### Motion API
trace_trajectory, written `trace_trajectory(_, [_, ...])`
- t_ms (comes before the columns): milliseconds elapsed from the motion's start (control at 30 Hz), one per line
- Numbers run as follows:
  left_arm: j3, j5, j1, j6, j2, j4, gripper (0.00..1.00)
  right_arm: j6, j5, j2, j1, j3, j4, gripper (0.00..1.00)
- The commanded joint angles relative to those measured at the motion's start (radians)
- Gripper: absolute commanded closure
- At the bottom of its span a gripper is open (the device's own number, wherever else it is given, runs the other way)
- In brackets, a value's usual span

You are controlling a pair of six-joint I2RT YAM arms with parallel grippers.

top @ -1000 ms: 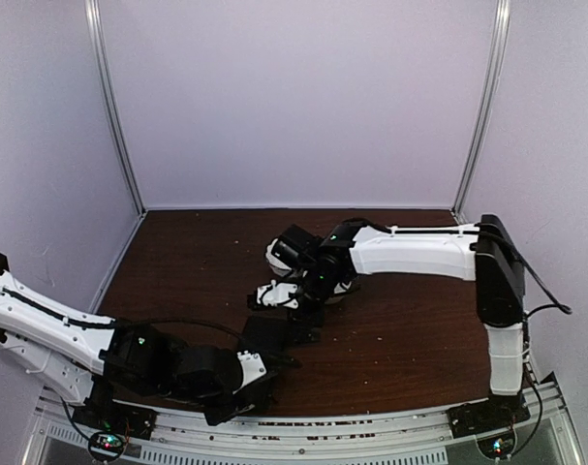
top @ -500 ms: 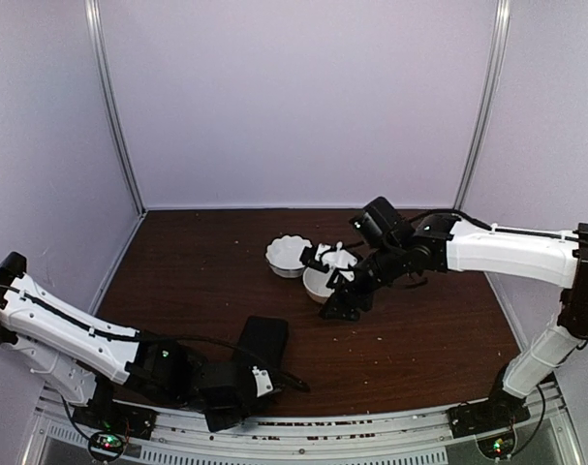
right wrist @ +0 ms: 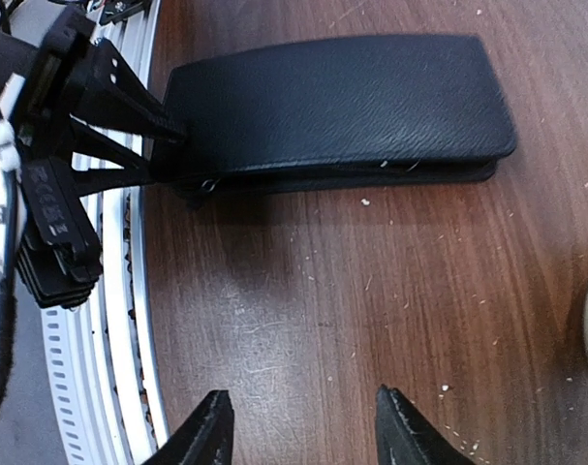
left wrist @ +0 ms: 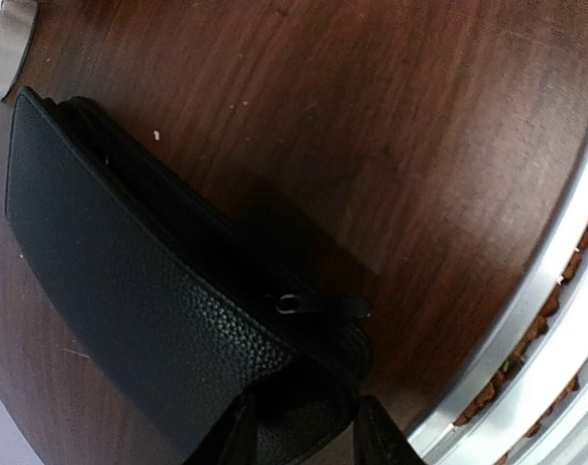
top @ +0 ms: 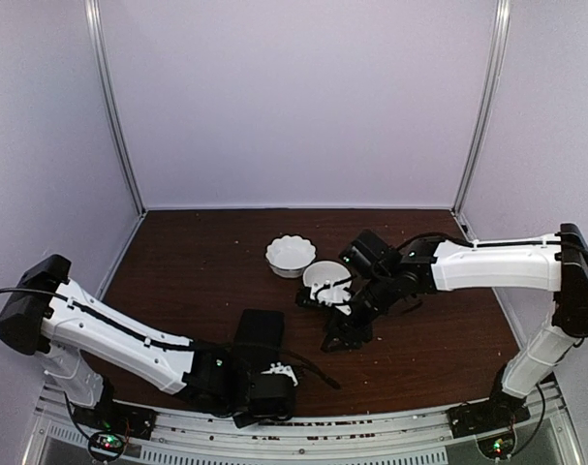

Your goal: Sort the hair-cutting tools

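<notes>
No hair-cutting tools show in any view. A black zip case (top: 260,332) lies near the table's front edge. My left gripper (top: 271,385) is shut on the case's near end; in the left wrist view the case (left wrist: 129,291) fills the left part of the frame and its end sits between the left gripper's (left wrist: 298,431) dark fingers. My right gripper (top: 336,339) hangs low just right of the case, below the bowls. In the right wrist view the right gripper (right wrist: 303,431) is open over bare wood, and the case (right wrist: 342,97) lies ahead with the left gripper (right wrist: 143,131) clamped on its end.
Two white bowls stand mid-table, a scalloped bowl (top: 291,255) and a plain bowl (top: 324,281) beside the right wrist. A metal rail (right wrist: 109,368) runs along the table's front edge, close to the case. The zip pull (left wrist: 289,302) sticks out from the case's side.
The right arm left the case, swung out by the bowls, then came back toward the case's right side with its jaws narrower. The left arm stretched rightward along the front edge.
</notes>
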Motion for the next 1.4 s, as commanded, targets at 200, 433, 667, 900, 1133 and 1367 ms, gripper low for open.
trace_trajectory(200, [-0.092,-0.130,0.099,-0.067,-0.118,0.145,0.63,0.001,-0.031,0.054,-0.001,-0.032,0.041,0.56])
trace_trajectory(433, [-0.128,-0.092,0.089,-0.070,-0.245,0.204,0.55,0.079,-0.008,0.099,0.057,0.017,0.069,0.61])
trace_trajectory(667, [-0.251,-0.136,0.195,-0.353,-0.434,0.152,0.48,0.190,0.055,0.209,0.153,0.113,0.088,0.61])
trace_trajectory(900, [-0.402,-0.170,0.245,-0.559,-0.599,0.185,0.50,0.281,0.092,0.305,0.211,0.164,0.149,0.56])
trace_trajectory(1133, [-0.447,-0.178,0.250,-0.631,-0.618,0.185,0.49,0.383,0.128,0.339,0.234,0.148,0.329,0.55])
trace_trajectory(1367, [-0.422,-0.173,0.250,-0.604,-0.582,0.172,0.49,0.407,0.170,0.413,0.246,0.222,0.302,0.59])
